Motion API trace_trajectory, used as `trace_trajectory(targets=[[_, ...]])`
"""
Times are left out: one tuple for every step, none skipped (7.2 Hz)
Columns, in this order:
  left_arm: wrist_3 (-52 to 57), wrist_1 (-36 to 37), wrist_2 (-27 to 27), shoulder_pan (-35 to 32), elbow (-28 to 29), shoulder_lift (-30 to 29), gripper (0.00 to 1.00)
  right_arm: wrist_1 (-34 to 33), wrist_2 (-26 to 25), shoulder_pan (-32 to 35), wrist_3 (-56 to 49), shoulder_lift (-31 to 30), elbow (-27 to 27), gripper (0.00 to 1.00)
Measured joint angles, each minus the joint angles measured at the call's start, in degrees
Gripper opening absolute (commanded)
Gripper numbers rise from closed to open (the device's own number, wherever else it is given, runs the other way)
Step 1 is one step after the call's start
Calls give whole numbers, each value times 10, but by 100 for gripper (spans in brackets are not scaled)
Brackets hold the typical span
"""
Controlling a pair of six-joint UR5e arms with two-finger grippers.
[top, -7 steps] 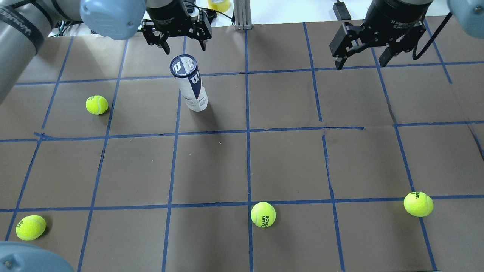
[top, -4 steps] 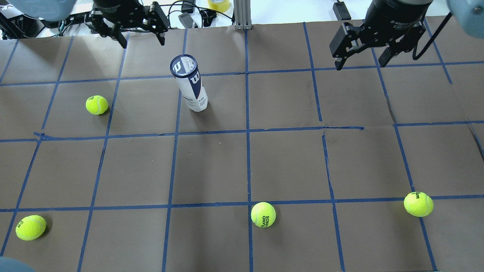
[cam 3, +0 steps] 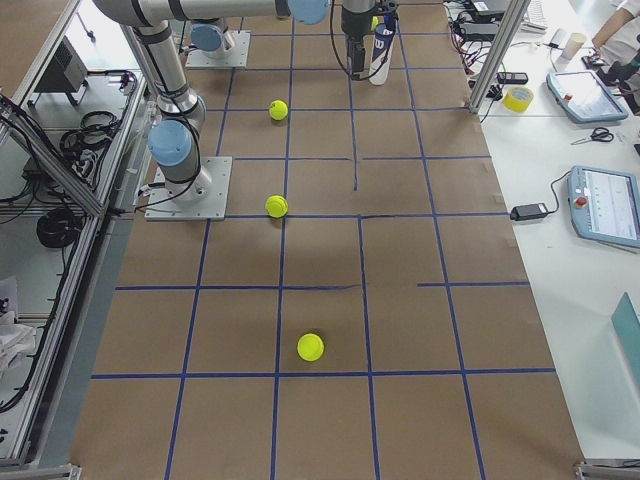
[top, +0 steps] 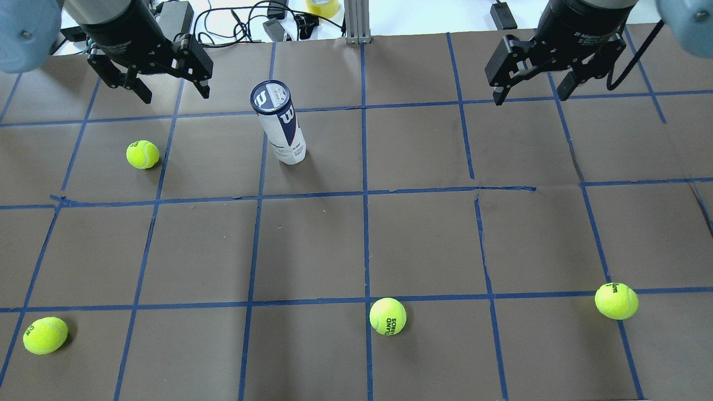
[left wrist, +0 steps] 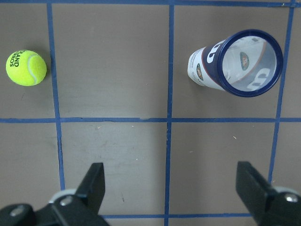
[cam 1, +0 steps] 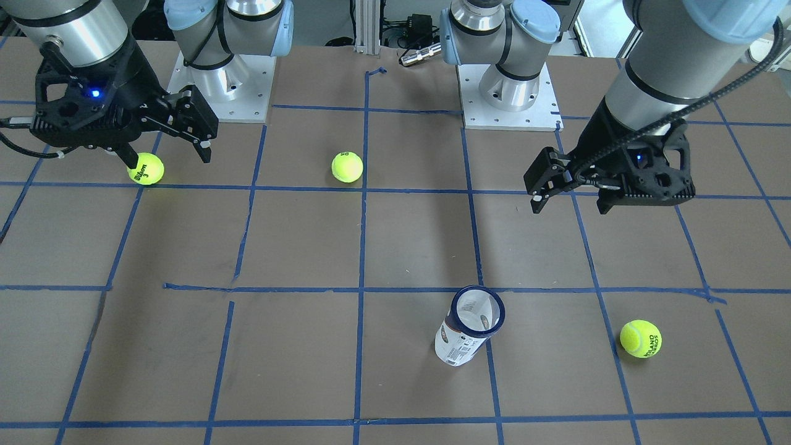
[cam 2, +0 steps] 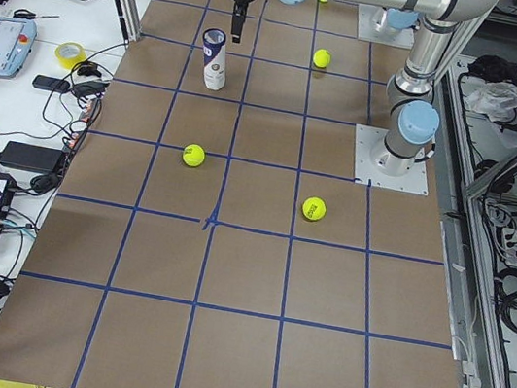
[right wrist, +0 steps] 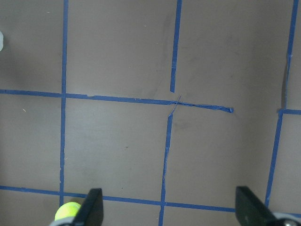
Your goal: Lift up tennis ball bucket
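Note:
The tennis ball bucket (top: 278, 125) is a slim white tube with a navy rim, and it stands upright on the brown table at the far centre-left. It also shows in the front view (cam 1: 468, 329) and the left wrist view (left wrist: 235, 63). My left gripper (top: 175, 92) is open and empty. It hovers to the left of the tube, apart from it, and shows in the front view (cam 1: 570, 207) too. In the left wrist view the tube lies ahead and right of the open jaws. My right gripper (top: 529, 96) is open and empty, far to the right.
Several yellow-green tennis balls lie on the table: one left of the tube (top: 142, 154), one at the near left (top: 45, 335), one near centre (top: 387, 316), one near right (top: 616, 301). Cables and a tape roll (top: 322, 6) lie beyond the far edge.
My left gripper has moved from just behind the tube to the left, then a little nearer. The tube and the right gripper have not moved.

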Motion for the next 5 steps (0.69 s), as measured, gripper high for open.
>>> trace_trajectory(targets=[[-2, 5, 0, 0, -22, 16, 100, -2, 0, 0, 0, 0, 3, 100], [-3, 12, 0, 1, -37, 27, 100, -3, 0, 0, 0, -1, 5, 100], [-2, 14, 0, 1, -44, 33, 100, -4, 0, 0, 0, -1, 5, 100], [-1, 15, 1, 1, -47, 35, 100, -5, 0, 0, -1, -1, 6, 100], [0, 15, 2, 1, -48, 37, 100, -6, 0, 0, -1, -1, 6, 100]])
